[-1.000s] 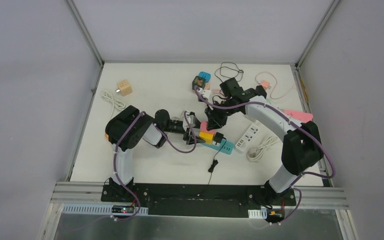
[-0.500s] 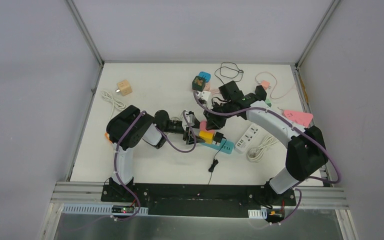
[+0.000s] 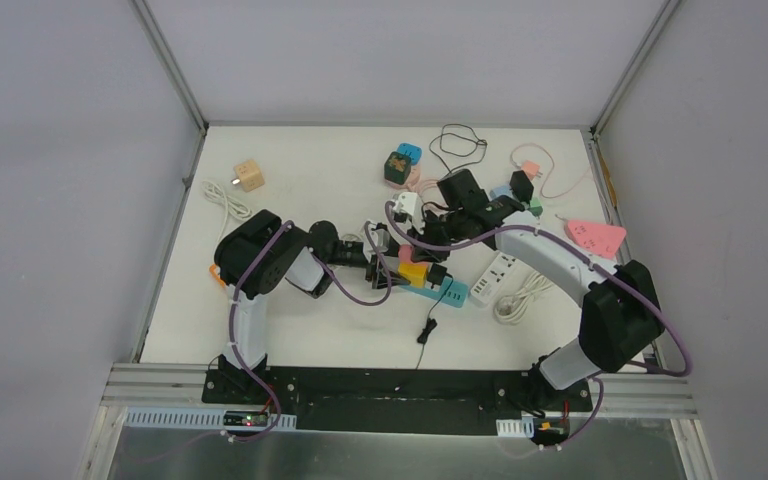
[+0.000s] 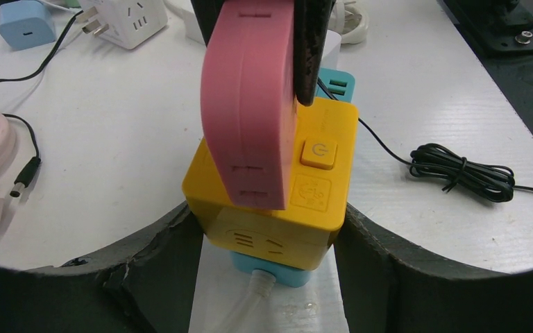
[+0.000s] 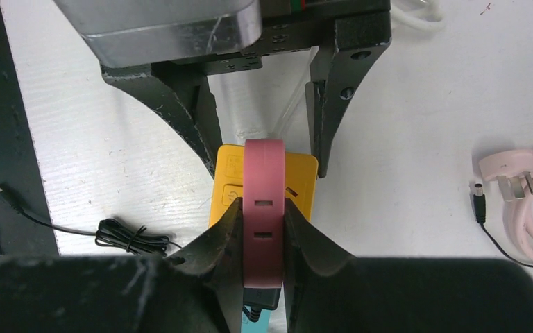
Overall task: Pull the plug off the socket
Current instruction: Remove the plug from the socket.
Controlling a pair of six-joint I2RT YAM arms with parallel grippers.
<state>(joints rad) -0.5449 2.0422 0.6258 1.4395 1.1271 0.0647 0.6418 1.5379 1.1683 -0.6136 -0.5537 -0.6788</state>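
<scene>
Right gripper (image 5: 262,211) pinched the plug (image 5: 263,166), left gripper (image 4: 271,241) clamped the socket (image 4: 316,193), and a skewed pull could've slipped either grip.

High rear overview; two close wrist views, seemingly opposed, sharing yellow socket (image 4: 277,208).

The plug (image 4: 250,104) sits atop socket cube (image 4: 277,225); cube on power strip (image 4: 277,276).

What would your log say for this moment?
left gripper: holding yellow socket | right gripper: pinching pink plug | plug: not yet out
</scene>
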